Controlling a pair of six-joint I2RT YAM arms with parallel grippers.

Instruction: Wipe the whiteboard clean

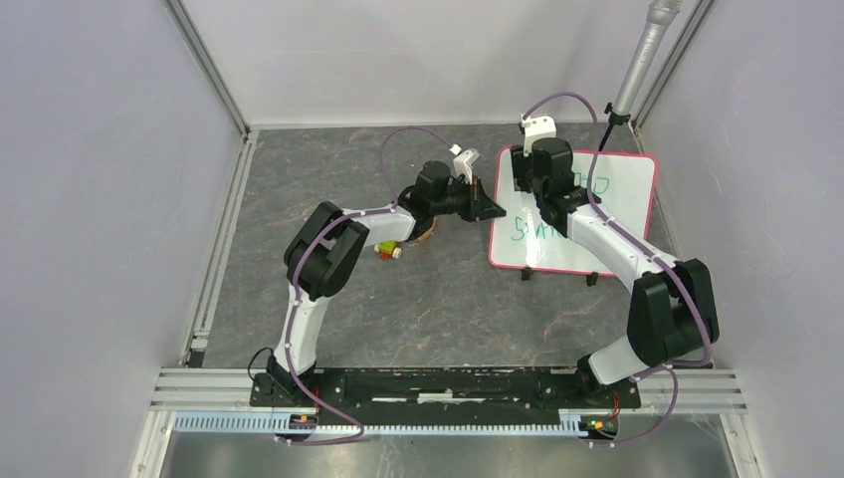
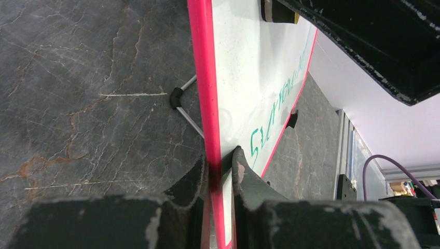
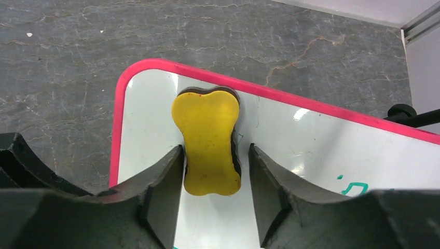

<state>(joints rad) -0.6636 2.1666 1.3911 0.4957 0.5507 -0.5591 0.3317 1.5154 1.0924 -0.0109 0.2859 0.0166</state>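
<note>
The whiteboard with its pink-red frame stands on the right half of the table, green writing on its face. My left gripper is shut on the board's left edge, one finger on each side of the pink rim. My right gripper hovers over the board's far-left corner. Its jaws stand open round a yellow bone-shaped eraser lying flat on the board: the left finger touches it, the right finger is a little apart. The eraser also peeks into the left wrist view.
Small coloured items lie under my left forearm. A grey metal pole leans in the back right corner. The board rests on black feet and a wire leg. Enclosure walls stand close on three sides.
</note>
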